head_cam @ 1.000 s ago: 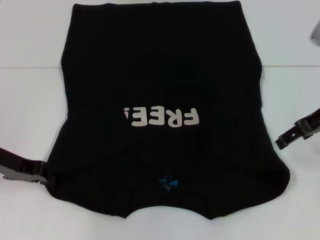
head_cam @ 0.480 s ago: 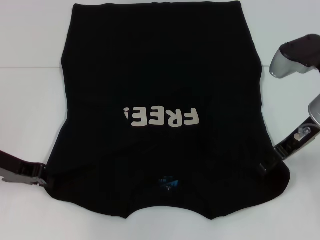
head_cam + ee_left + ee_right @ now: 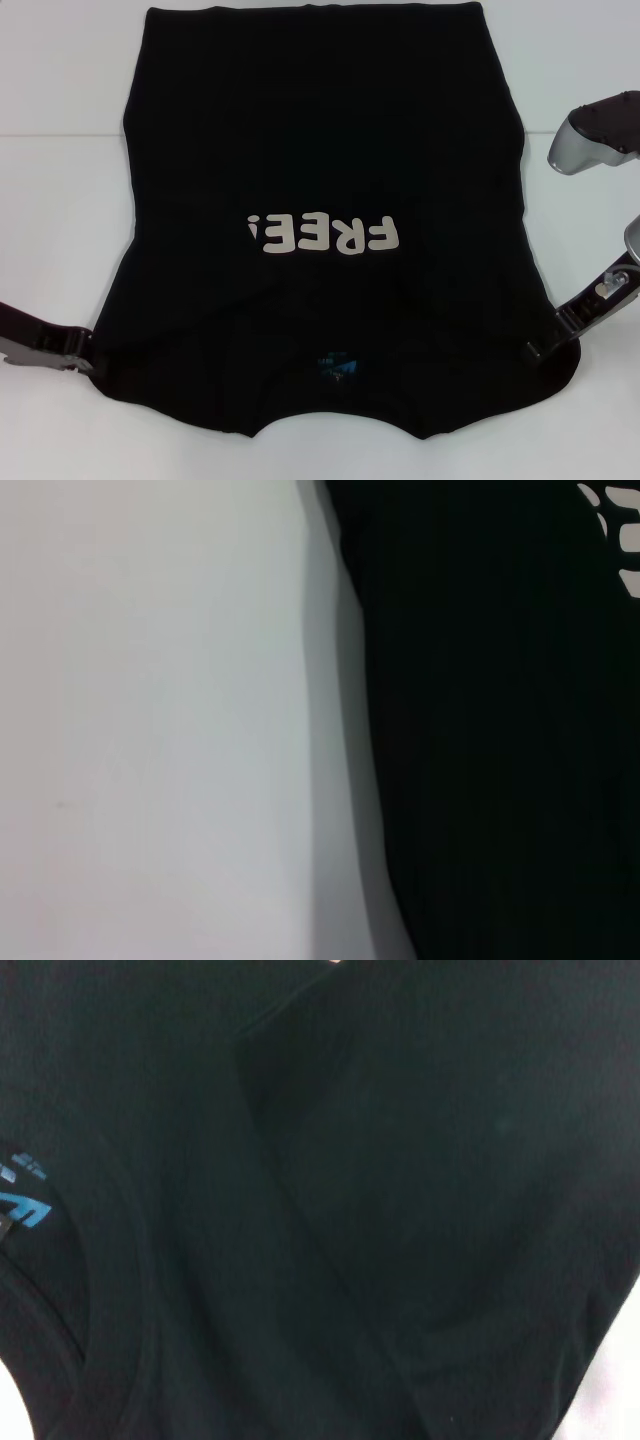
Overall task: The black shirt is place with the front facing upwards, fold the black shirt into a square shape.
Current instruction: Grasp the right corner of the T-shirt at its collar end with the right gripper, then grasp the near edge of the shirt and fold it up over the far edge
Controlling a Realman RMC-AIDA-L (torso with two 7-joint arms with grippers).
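While the black shirt (image 3: 320,150) lies lengthwise, collar nearest the robot, each end effector's grip state is unclear

One black shirt (image 3: 320,180), one table (image 3: 60,220), two grippers: left gripper (image 3: 85,355), right gripper (image 3: 535,350).

black shirt (image 3: 330,150) plain blk | cream lettering (image 3: 325,234) | blue neck label (image 3: 335,367) | white table (image 3: 60,200)

Black shirt (image 3: 490,740) filling one side, flat on pale counter (image 3: 150,730) filling the other. Long cloth edge running between them, slightly curved, with a soft grey shadow on the counter just beside it. Cream marks (image 3: 615,530) at one corner of the cloth, probably part of printed lettering.
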